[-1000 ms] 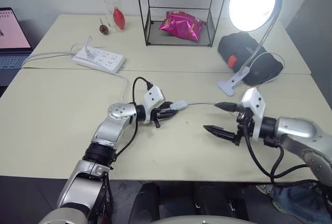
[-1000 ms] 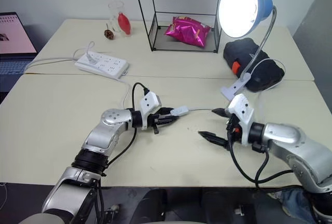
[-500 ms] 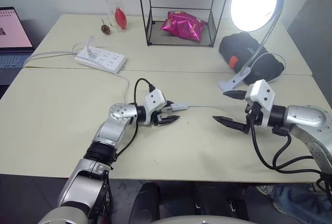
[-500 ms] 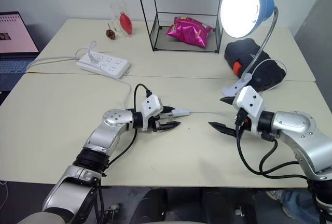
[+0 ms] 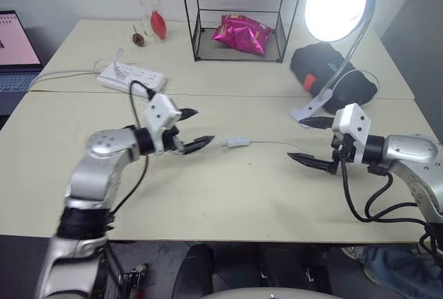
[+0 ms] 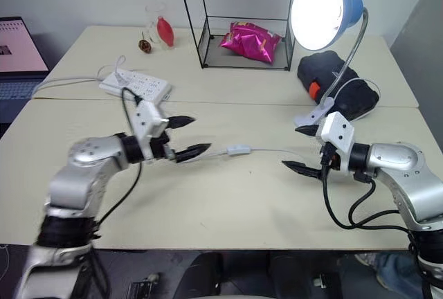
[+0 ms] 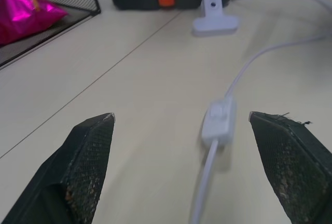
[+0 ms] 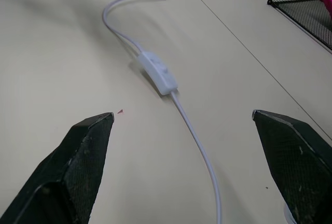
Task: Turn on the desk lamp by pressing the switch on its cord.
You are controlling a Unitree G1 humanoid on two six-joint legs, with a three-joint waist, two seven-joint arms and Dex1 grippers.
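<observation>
The desk lamp (image 5: 337,5) stands at the back right with its bulb lit, on a silver gooseneck over a white clip base (image 5: 309,109). Its thin white cord (image 5: 271,142) runs left across the table to the switch (image 5: 236,142), which lies flat and free on the tabletop. My left gripper (image 5: 201,127) hovers open a short way left of the switch, touching nothing. On the other side of the switch, my right gripper (image 5: 296,138) is open above the cord and empty. The switch (image 7: 219,123) lies ahead between the left fingers, and the switch (image 8: 158,73) also lies ahead of the right ones.
A white power strip (image 5: 131,76) lies at the back left, with a laptop (image 5: 14,43) beyond the table's left edge. A black wire frame (image 5: 196,15) holds a pink bag (image 5: 242,32). A black case (image 5: 332,70) sits behind the lamp base. A glass (image 5: 156,19) stands far back.
My left gripper opened, let go of the switch and drew back to the left and upward. The switch now lies on the table. The right gripper moved a little to the right.
</observation>
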